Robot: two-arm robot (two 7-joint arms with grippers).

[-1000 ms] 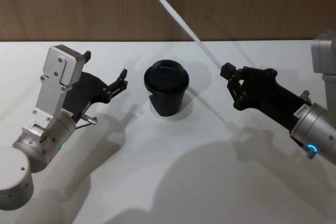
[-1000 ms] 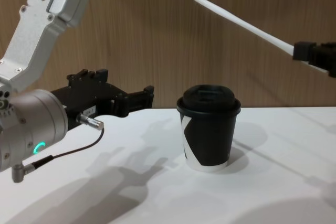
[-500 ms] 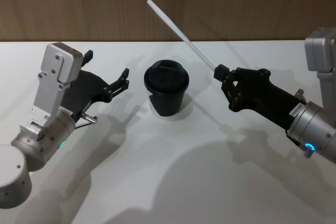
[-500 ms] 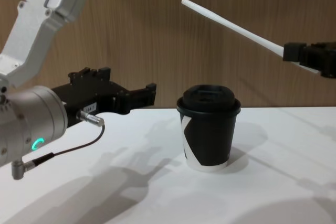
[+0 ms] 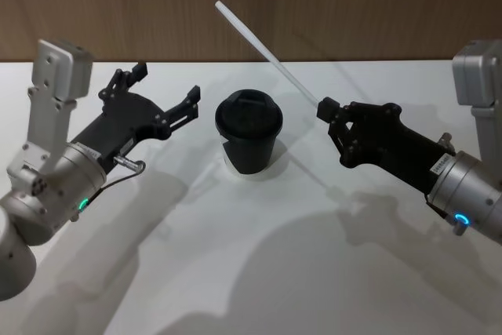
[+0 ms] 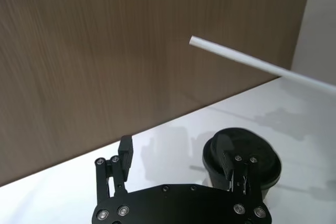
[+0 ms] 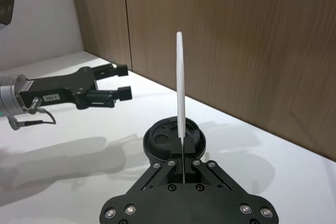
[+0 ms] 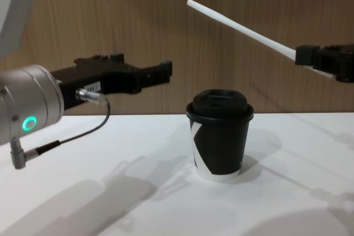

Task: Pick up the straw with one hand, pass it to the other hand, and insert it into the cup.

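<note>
While the white table [image 5: 259, 272] spreads under everything and a brown wooden wall [image 5: 353, 5] closes the far side, the left gripper [image 5: 167, 81] hangs above the table on the left. Its fingers are spread apart, holding nothing, and point right toward the cup [image 5: 249, 143]. A green ring [image 8: 28, 122] glows on its silver arm. On the right, the right gripper [image 5: 325, 107] has its fingers clamped on the straw [image 5: 267, 52] near its lower end. The cup stands upright between the two grippers, lid on. The straw slants up and leftward, with its free end high above the cup, apart from the left gripper's fingertips.
</note>
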